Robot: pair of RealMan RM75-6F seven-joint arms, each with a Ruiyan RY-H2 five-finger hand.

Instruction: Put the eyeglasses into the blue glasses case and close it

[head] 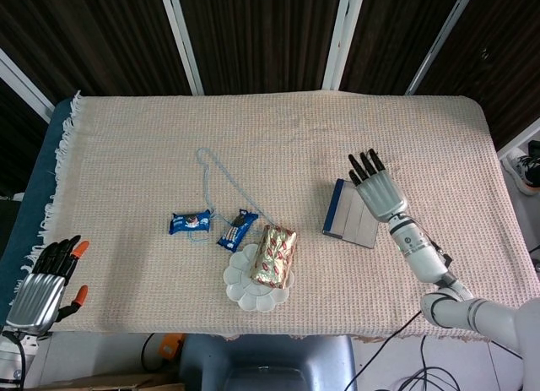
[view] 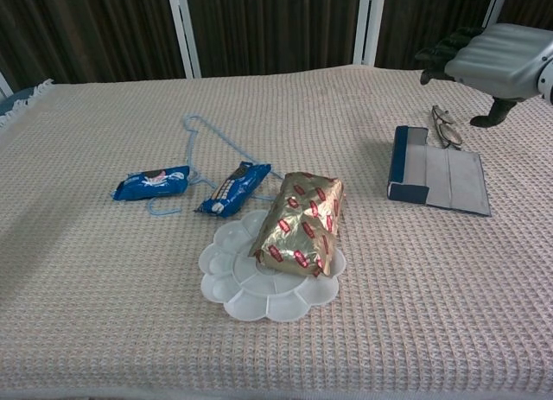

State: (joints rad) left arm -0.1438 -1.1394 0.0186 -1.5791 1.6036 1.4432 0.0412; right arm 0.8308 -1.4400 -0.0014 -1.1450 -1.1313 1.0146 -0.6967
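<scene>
In the head view, the right hand (head: 377,188) hovers right of centre, fingers straight and apart, empty, above the far edge of the blue glasses case (head: 352,214). The left hand (head: 46,285) sits at lower left, empty, fingers loosely spread. In the chest view, the eyeglasses (view: 445,126) lie at upper right, just behind the case (view: 436,173), below the raised right hand (view: 492,61).

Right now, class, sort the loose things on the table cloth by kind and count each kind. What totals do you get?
Blue snack packets: 2
Gold packet: 1
White dish: 1
Blue hanger: 1
Glasses: 1
Glasses case: 1
Total: 7
</scene>
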